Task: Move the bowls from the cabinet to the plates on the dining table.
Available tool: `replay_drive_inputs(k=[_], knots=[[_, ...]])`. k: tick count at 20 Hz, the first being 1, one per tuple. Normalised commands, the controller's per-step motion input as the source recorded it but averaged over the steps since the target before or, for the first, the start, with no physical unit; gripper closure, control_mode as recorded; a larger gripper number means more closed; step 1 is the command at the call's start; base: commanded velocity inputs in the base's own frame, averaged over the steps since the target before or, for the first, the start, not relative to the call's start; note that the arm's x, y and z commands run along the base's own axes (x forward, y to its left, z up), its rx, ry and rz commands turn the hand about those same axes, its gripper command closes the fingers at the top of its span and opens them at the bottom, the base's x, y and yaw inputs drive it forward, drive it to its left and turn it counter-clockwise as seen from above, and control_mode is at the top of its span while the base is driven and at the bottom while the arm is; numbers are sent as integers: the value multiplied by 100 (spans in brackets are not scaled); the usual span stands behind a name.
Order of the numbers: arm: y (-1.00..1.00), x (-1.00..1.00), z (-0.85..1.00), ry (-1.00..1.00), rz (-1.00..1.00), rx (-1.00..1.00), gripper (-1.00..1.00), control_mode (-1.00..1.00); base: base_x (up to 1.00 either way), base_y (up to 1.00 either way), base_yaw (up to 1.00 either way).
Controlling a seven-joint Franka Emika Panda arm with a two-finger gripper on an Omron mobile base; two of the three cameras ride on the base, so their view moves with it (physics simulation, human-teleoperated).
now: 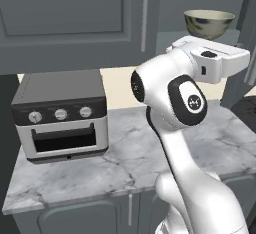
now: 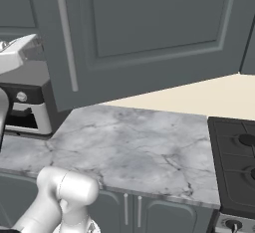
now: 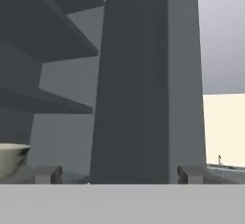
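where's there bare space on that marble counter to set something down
The marble counter lies bare between the toaster oven and the stove. The oven takes up the left end. Above, the open cabinet door overhangs the back edge.

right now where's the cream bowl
The cream bowl sits up in the open cabinet at the top right of the left base view, just above the robot's white hand; in the hand view its rim peeks in at the lower left edge.
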Motion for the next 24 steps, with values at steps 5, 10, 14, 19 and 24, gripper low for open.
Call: replay_drive_inputs(k=[5,10,14,19,24], knots=[[-89,0,0,0,-17,0,-100,-100,0,0,0],[-88,-3,0,1,-8,5,-100,-100,0,0,0],[-92,0,0,5,0,11,-100,-100,0,0,0],[-95,0,0,6,0,12,-100,-100,0,0,0],[-88,0,0,6,0,10,-100,-100,0,0,0]])
